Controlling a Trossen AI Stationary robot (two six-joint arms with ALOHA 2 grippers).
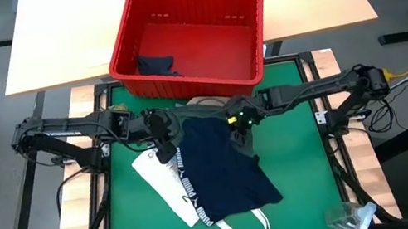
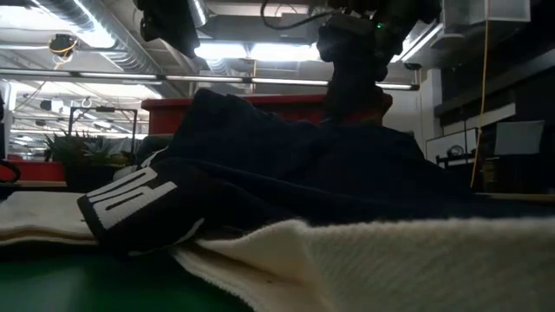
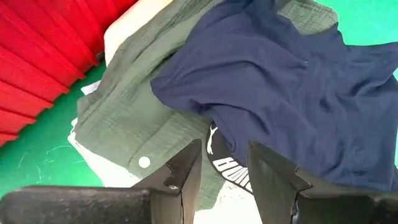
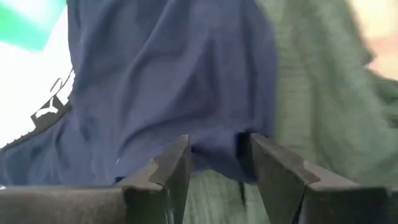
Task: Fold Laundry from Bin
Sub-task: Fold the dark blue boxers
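Green counter (image 1: 294,149) carries navy shorts (image 1: 222,170); left gripper (image 1: 165,150) and right gripper (image 1: 238,129), fingers parted and empty, hover at the far edge; next the right one must pinch the navy cloth.

Both arms are dark, jointed, with black cabling along the links. The left gripper (image 1: 164,148) and right gripper (image 1: 240,125) are black. A small green light glows on the right wrist, just behind the jaws. Each finger (image 3: 186,171) is a matte dark wedge with a stepped inner edge, mounted on a flat dark bar behind the jaws.
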